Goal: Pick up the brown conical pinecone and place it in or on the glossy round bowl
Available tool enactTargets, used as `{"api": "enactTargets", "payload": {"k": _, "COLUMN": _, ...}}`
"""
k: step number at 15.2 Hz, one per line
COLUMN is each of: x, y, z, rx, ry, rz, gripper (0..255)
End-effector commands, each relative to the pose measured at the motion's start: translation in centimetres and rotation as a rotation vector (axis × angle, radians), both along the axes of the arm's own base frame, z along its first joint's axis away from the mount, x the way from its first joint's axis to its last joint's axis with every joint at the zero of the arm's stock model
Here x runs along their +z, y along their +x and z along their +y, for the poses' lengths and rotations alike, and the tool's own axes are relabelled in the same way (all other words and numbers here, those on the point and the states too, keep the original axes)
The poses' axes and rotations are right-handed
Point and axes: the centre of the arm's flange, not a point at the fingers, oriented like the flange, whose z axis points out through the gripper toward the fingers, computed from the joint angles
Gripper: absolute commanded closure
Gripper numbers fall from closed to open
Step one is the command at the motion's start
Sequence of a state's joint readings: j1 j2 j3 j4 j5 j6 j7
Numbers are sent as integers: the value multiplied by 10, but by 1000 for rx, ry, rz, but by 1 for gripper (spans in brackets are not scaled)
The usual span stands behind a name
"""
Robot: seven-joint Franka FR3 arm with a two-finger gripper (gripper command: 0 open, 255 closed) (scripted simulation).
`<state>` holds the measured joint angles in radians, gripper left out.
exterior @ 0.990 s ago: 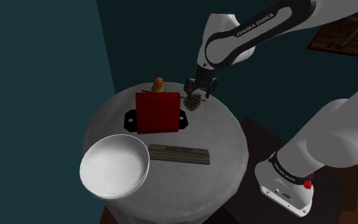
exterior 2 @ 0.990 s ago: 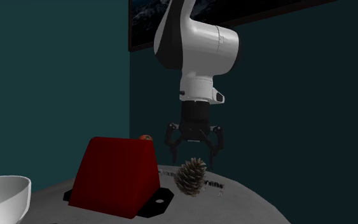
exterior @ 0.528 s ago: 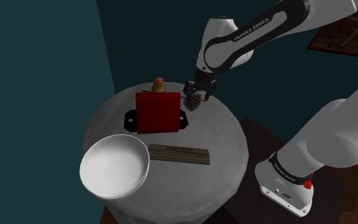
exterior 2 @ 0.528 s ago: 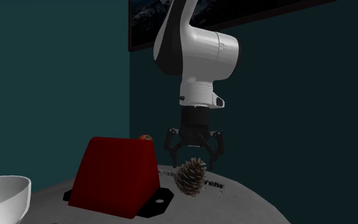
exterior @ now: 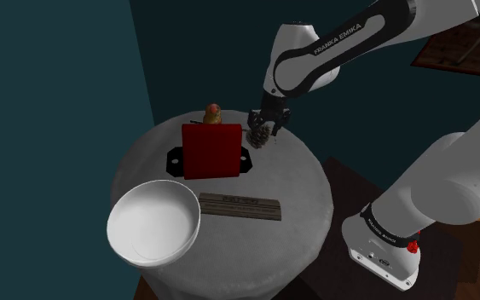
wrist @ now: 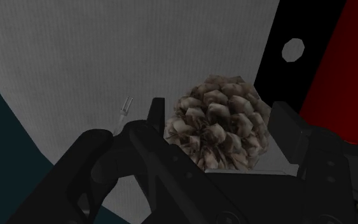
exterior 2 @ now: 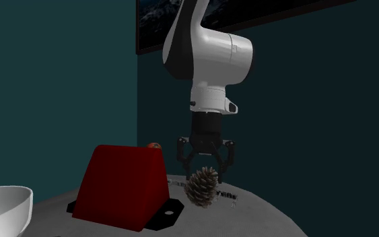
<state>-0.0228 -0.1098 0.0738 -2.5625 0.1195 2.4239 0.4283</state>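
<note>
Upper middle of the shoulder view, on the round grey table (exterior: 302, 183), my black two-finger gripper (exterior: 261, 135) straddled the brown scaly conical pinecone (exterior 2: 202, 186), fingers (wrist: 285, 124) apart, just beside it. Grasp step. Next, imo: close firmly, lift, carry to the glossy round white bowl (exterior: 153, 223), lower left.

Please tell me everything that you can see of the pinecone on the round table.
The pinecone is brownish grey, rounded, covered with overlapping scales. It rests on the grey round table, beside the black base plate of the red block. The open gripper hangs over it, one black finger at each side, very close; contact I cannot confirm.
</note>
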Motion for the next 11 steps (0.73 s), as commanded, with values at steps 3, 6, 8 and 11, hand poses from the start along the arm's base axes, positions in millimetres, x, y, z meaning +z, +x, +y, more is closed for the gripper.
{"api": "enactTargets", "payload": {"k": 3, "x": -1, "y": 0, "z": 1, "rx": 0, "ry": 0, "rz": 2, "gripper": 255}}
{"api": "enactTargets", "payload": {"k": 6, "x": 10, "y": 0, "z": 0, "rx": 0, "ry": 0, "rz": 2, "gripper": 255}}
{"api": "enactTargets", "payload": {"k": 8, "x": 20, "y": 0, "z": 0, "rx": 0, "ry": 0, "rz": 2, "gripper": 255}}
{"api": "enactTargets", "payload": {"k": 11, "x": 36, "y": 0, "z": 0, "rx": 0, "ry": 0, "rz": 2, "gripper": 255}}
